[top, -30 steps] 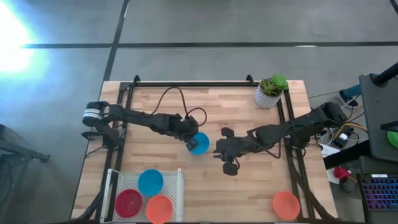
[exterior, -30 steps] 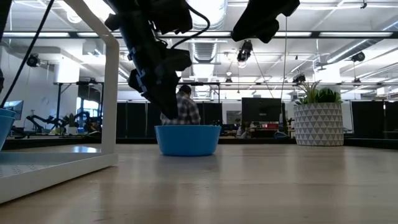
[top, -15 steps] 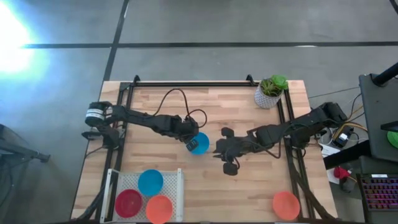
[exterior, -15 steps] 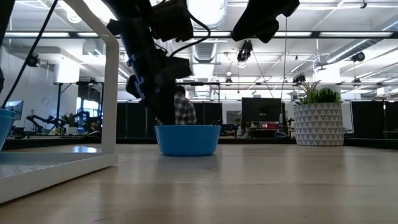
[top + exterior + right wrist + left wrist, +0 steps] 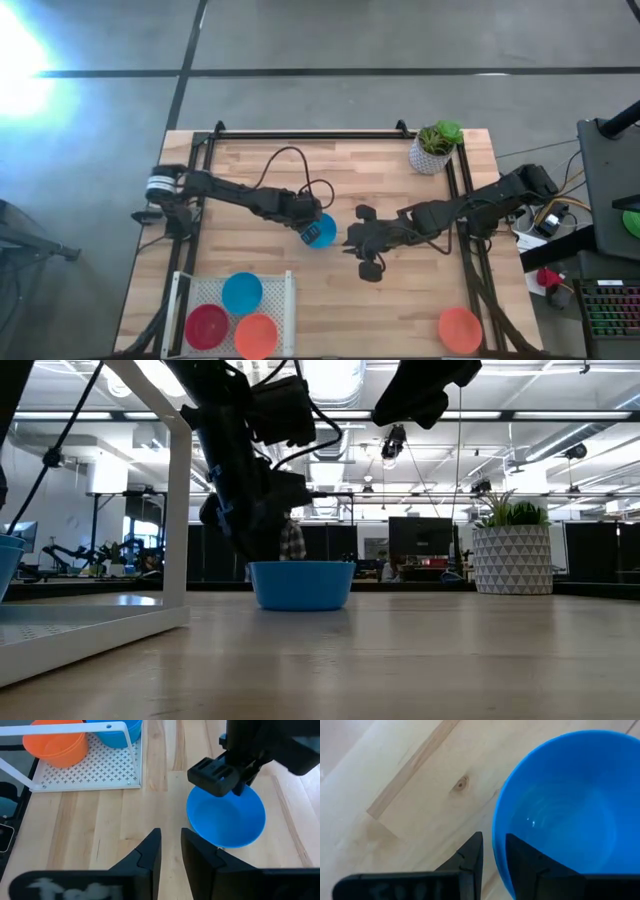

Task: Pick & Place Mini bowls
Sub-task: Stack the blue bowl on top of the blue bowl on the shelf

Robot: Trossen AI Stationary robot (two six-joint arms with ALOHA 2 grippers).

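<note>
My left gripper (image 5: 311,232) is down at the middle of the desk (image 5: 340,170), its fingers (image 5: 472,857) drawn nearly together astride the rim of a blue mini bowl (image 5: 321,230): one finger outside the wall, the other just inside, with the rim in the narrow gap between them. Seen from desk height, the blue mini bowl (image 5: 301,584) sits flat on the wood with my left arm coming down onto its near-left edge. My right gripper (image 5: 365,247) hangs just beside that bowl, on its other side, touching nothing, its fingers (image 5: 150,852) close together with only a thin slot between them. Near the front left corner a white tray (image 5: 283,300) holds three more mini bowls: blue (image 5: 242,293), red (image 5: 207,326) and orange (image 5: 257,335). Another orange mini bowl (image 5: 460,329) sits alone near the front right corner. A potted plant (image 5: 435,146) stands at the back right.
</note>
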